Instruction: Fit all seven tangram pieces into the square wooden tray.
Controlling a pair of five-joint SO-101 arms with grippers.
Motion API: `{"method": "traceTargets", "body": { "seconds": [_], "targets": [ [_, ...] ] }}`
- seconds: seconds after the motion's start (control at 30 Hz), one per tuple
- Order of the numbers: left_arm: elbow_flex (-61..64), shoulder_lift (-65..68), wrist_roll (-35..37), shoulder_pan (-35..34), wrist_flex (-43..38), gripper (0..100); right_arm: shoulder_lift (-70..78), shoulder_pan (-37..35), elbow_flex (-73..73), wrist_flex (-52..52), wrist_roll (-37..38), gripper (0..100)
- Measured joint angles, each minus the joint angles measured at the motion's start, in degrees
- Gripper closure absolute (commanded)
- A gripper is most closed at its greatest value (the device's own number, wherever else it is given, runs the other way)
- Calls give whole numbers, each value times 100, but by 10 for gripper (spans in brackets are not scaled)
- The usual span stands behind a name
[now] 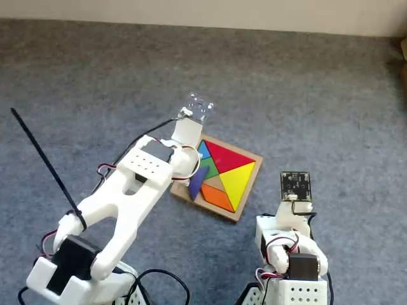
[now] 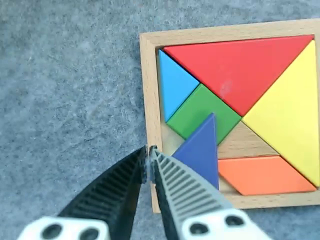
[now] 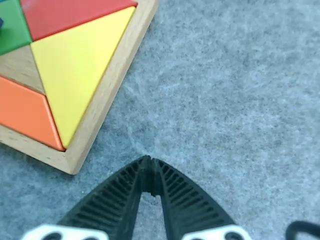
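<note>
The square wooden tray (image 2: 150, 90) holds a red triangle (image 2: 240, 70), a yellow triangle (image 2: 287, 115), a light blue triangle (image 2: 175, 82), a green square (image 2: 202, 112) and an orange parallelogram (image 2: 265, 174). A dark blue triangle (image 2: 200, 147) lies tilted across the green square and a bare patch of wood (image 2: 245, 142). My left gripper (image 2: 150, 150) is shut over the tray's rim, right beside the dark blue triangle, with nothing between its fingers. My right gripper (image 3: 149, 162) is shut over the carpet, just off the tray's corner (image 3: 72, 162) by the yellow triangle (image 3: 75, 65).
Grey carpet (image 1: 305, 95) surrounds the tray (image 1: 248, 190) on every side. The left arm (image 1: 133, 190) stretches over the tray's near-left part. The right arm (image 1: 289, 248) stays folded at the front right. A thin black rod (image 1: 44, 162) slants at the left.
</note>
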Motion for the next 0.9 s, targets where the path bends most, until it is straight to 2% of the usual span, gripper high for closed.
{"method": "traceTargets", "body": {
  "seconds": [0.17, 0.33, 0.57, 0.77, 0.9],
  "targets": [
    [0, 0, 0, 53, -237, 966, 0, 0, 0, 0, 0, 993],
    [0, 0, 0, 387, -580, 965, 0, 18, 0, 0, 0, 993],
    [0, 0, 0, 862, -607, 963, 0, 79, 0, 0, 0, 993],
    [0, 0, 0, 888, -607, 965, 0, 79, 0, 0, 0, 993],
    [0, 149, -334, 1029, -633, 965, 0, 79, 0, 0, 0, 993]
  ]
}}
